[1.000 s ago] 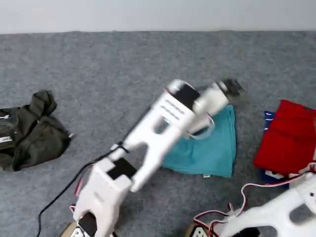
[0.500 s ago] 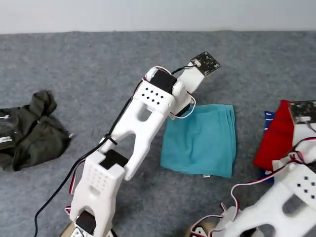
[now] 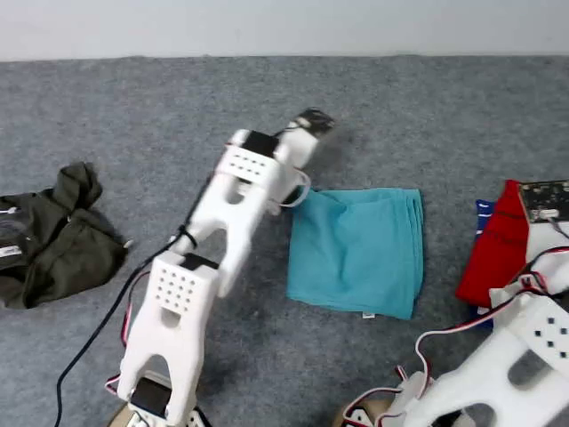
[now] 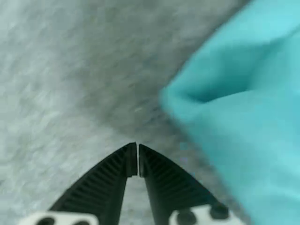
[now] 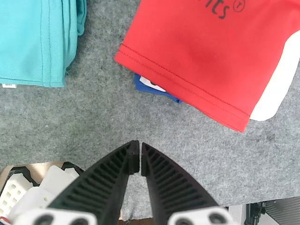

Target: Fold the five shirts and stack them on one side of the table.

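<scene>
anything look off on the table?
The dark green shirt lies crumpled, unfolded, at the high view's left, apart from the red shirt resting on a blue shirt at right. The folded teal shirt has a corner rumpled up beside the shut left gripper.

We see the table covering [image 3: 160,98] as grey felt-like cloth, matt and fuzzy. The teal shirt [image 3: 360,253] is a fine-meshed knit, matt, with stitched hems. The red shirt [image 5: 201,51] is smooth matt cloth with a stitched line along its edge. The dark olive shirt [image 3: 53,236] looks soft and crumpled. The left arm [image 3: 191,294] and right arm [image 3: 524,356] have white, faintly glossy plastic shells. The left gripper [image 4: 138,147] and right gripper [image 5: 140,145] have black, matt, ribbed plastic.
</scene>
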`<move>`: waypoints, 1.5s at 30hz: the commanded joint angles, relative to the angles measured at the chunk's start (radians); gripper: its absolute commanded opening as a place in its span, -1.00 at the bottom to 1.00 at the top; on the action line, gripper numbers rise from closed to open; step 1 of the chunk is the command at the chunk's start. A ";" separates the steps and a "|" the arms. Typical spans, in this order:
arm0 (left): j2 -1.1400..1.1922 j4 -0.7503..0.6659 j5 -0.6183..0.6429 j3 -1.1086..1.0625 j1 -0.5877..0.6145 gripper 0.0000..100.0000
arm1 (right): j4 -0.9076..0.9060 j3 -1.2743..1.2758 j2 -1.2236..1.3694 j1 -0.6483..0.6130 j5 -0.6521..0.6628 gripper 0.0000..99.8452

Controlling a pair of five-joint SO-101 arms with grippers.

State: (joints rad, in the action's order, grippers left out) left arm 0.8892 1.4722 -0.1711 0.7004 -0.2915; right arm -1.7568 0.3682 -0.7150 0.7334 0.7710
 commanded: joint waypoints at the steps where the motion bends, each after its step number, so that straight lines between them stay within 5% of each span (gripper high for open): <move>1: -0.018 0.040 -0.002 0.033 0.014 -0.97 | -0.036 -0.006 -0.018 -0.004 -0.008 -0.97; 8: -0.014 0.288 0.006 0.381 -0.087 -0.97 | -0.036 -0.006 -0.019 -0.005 -0.008 -0.97; 16: -0.021 0.279 0.002 0.360 -0.259 -0.97 | -0.036 -0.006 -0.019 -0.004 -0.008 -0.97; 25: 0.180 0.155 -0.035 0.341 -0.071 -0.97 | -0.038 -0.006 -0.019 -0.004 -0.006 -0.98; 35: 0.133 0.285 -0.041 0.542 -0.117 -0.97 | -0.036 -0.006 -0.012 -0.018 -0.006 -0.97; 40: 0.011 0.285 -0.041 0.522 -0.121 -0.97 | -0.025 -0.012 -0.010 -0.147 -0.020 -0.97; 45: -0.160 0.285 -0.041 0.366 -0.043 -0.97 | 0.035 -0.008 -0.005 -0.349 -0.186 -0.97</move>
State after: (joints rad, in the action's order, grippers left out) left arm 0.8846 1.7300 -0.2110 1.1347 -0.3882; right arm -1.7461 0.3682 -0.7150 0.4941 0.6636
